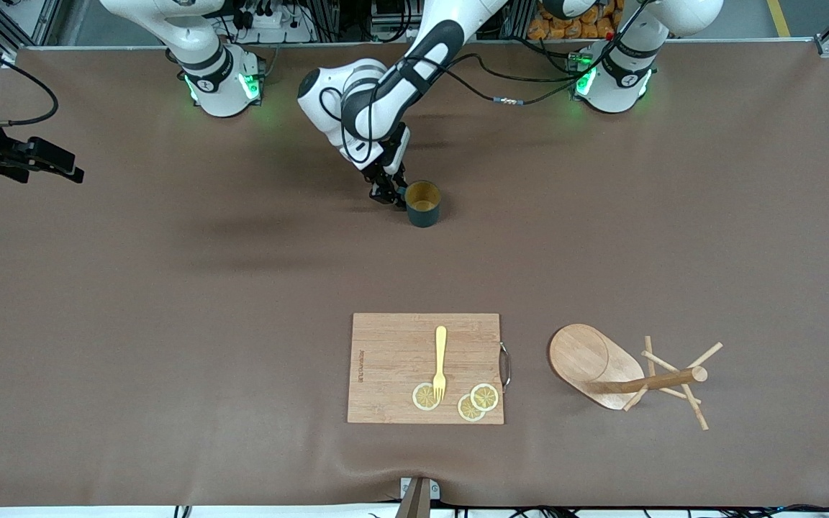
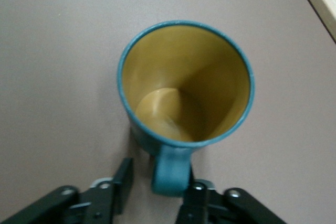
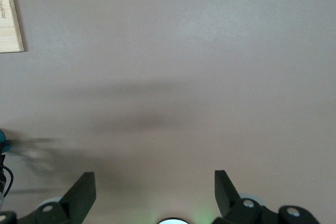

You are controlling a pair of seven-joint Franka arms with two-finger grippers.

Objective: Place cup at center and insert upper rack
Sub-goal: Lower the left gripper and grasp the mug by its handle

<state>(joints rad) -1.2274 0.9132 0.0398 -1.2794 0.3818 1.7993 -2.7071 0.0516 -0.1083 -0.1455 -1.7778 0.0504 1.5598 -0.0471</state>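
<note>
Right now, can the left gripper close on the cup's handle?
Probably yes. The left gripper is closing at the cup, its fingers on either side of the handle, and nothing sits between them.

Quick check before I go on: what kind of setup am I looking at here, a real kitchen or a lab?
Most likely a robot lab bench, not a kitchen: two arm bases bolted along a brown-covered table, loose cables and aluminium framing at its edge, and staged props: cup, cutting board, tipped-over mug tree.
</note>
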